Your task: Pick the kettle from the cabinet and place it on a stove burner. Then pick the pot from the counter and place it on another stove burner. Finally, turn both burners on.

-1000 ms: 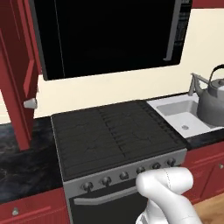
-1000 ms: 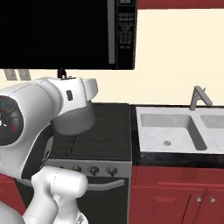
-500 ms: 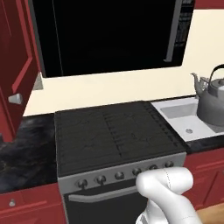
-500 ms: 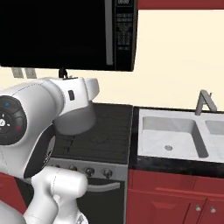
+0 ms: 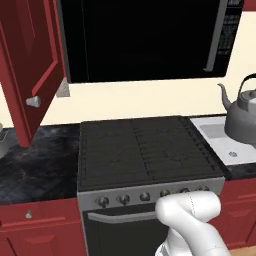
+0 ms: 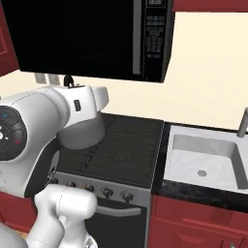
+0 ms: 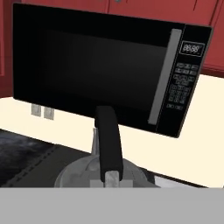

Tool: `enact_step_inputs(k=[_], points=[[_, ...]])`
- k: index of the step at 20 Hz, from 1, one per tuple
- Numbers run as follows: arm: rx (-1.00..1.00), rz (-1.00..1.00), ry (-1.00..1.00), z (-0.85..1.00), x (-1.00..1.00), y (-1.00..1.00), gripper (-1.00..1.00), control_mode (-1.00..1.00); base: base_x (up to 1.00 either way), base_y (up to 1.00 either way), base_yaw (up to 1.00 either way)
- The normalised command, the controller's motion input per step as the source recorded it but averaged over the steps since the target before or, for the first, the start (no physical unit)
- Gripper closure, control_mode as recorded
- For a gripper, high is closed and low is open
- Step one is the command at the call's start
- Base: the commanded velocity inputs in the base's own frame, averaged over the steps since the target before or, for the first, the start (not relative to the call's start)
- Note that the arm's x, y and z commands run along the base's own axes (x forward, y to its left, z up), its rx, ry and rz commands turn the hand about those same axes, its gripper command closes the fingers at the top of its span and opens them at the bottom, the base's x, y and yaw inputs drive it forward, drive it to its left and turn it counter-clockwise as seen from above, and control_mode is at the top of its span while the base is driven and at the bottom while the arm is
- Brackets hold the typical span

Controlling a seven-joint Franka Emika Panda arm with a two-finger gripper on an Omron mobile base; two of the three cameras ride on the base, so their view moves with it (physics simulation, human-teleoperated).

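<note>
The grey kettle (image 5: 242,117) hangs at the right edge of the left base view, over the sink side beside the stove (image 5: 145,150). Its round body (image 6: 82,133) also peeks out behind my arm in the right base view. In the hand view my gripper (image 7: 111,179) is shut on the kettle's black arched handle (image 7: 108,144), with the lid just below. The red cabinet door (image 5: 30,75) stands open at the left, over the dark counter (image 5: 40,165). A grey metal sliver (image 5: 2,142) sits at the far left; I cannot tell whether it is the pot.
A black microwave (image 5: 145,40) hangs over the stove, close above the kettle's height. The white sink (image 6: 203,155) and its faucet (image 6: 242,123) lie right of the stove. A row of silver knobs (image 5: 145,196) runs along the stove front.
The whole picture has slid right in both base views, so the base has turned left. The open cabinet door has come further into view. The kettle stays gripped.
</note>
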Motion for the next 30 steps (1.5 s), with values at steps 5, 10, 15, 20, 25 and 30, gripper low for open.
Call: enact_step_inputs(k=[5, 10, 15, 20, 25, 30], points=[[0.0, 0.0, 0.0, 0.0, 0.0, 0.0, 1.0, 1.0, 0.0, -0.22, 0.2], [0.0, 0.0, 0.0, 0.0, 0.0, 0.0, 1.0, 1.0, 0.04, -0.02, 0.19], [0.0, 0.0, 0.0, 0.0, 0.0, 0.0, 1.0, 1.0, 0.16, 0.0, 0.02], [0.0, 0.0, 0.0, 0.0, 0.0, 0.0, 1.0, 1.0, 0.04, 0.0, 0.0], [0.0, 0.0, 0.0, 0.0, 0.17, 0.12, 1.0, -1.0, 0.05, 0.0, 0.0], [0.0, 0.0, 0.0, -0.08, 0.44, 0.28, 1.0, -1.0, 0.0, 0.0, 0.0]])
